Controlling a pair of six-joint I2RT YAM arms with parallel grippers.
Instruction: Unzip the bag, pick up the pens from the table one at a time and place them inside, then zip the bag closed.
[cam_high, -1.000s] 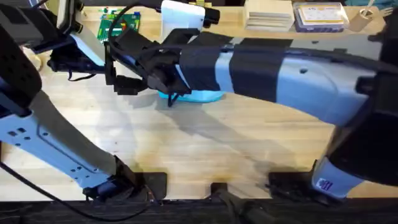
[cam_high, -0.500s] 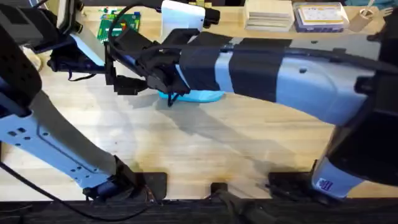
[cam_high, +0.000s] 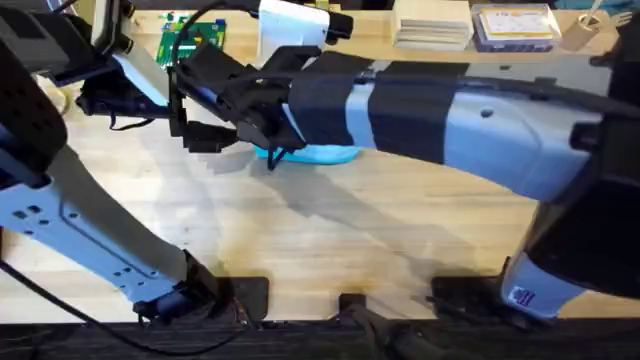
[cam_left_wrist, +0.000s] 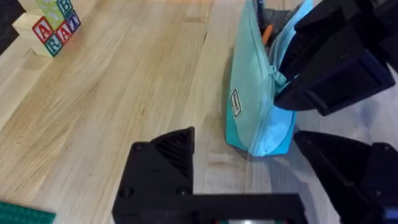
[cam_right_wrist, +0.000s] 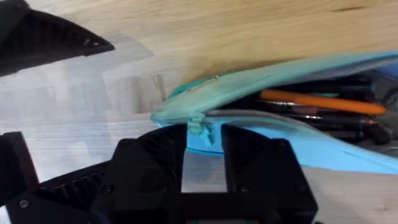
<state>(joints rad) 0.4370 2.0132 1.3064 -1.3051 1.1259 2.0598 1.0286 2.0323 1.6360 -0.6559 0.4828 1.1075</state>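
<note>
The light blue bag (cam_high: 322, 154) lies on the table (cam_high: 330, 250), mostly hidden under my right arm. In the right wrist view the bag (cam_right_wrist: 292, 146) gapes open, and an orange pen (cam_right_wrist: 323, 102) lies inside among darker ones. My right gripper (cam_right_wrist: 202, 134) is closing on the small teal pull tab (cam_right_wrist: 198, 124) near the bag's end. From the left wrist, my left gripper (cam_left_wrist: 244, 140) is open, its black fingers either side of the bag's (cam_left_wrist: 252, 99) near end, apart from it. Overhead, the left gripper (cam_high: 195, 120) sits just left of the right gripper (cam_high: 270, 150).
Alphabet blocks (cam_left_wrist: 53, 25) stand off to one side of the bag. Along the table's back edge are a green board (cam_high: 190, 40), a white object (cam_high: 295, 25) and flat boxes (cam_high: 515, 25). The front half of the table is bare wood.
</note>
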